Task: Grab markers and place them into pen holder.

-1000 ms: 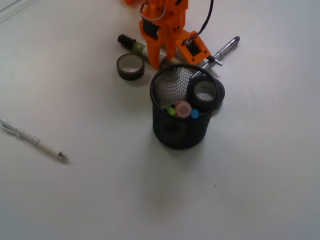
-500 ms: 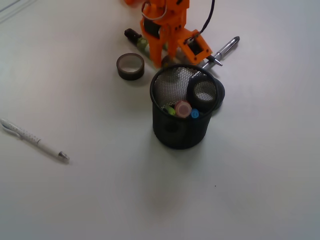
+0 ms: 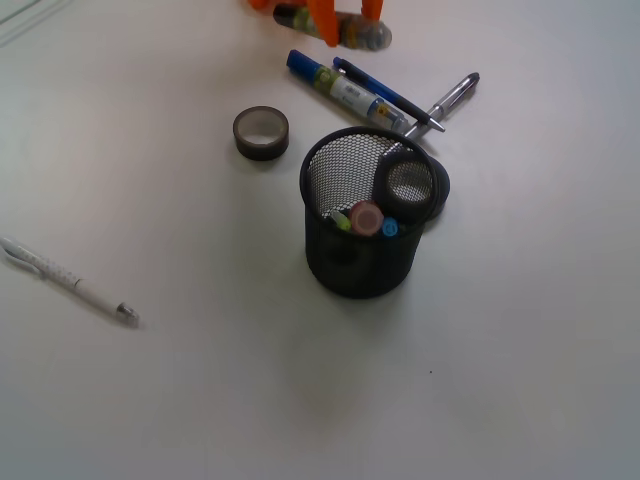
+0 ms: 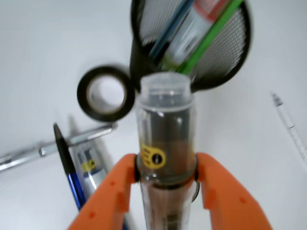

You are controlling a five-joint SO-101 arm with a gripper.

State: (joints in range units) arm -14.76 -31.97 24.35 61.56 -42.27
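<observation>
My gripper [image 3: 345, 18] is at the top edge of the front view, shut on a dark-capped marker [image 3: 350, 33] that it holds off the table. In the wrist view that marker [image 4: 165, 124] stands clamped between the orange fingers [image 4: 216, 191], pointing toward the black mesh pen holder [image 4: 230, 57]. The pen holder [image 3: 355, 265] is upright at the centre and holds a pink-capped marker [image 3: 366, 216] with green and blue tips beside it. A blue-capped marker [image 3: 345, 90] lies on the table behind the holder.
A thin blue pen [image 3: 385, 97] and a silver pen [image 3: 452, 98] lie by the blue-capped marker. One dark tape roll [image 3: 261, 132] lies flat to the holder's left, another [image 3: 410, 185] lies flat at its back right. A slim white pen [image 3: 70, 282] lies at the left.
The gripper has risen and pulled back to the top edge with the dark-capped marker in it. That uncovered the blue-capped marker and the blue pen.
</observation>
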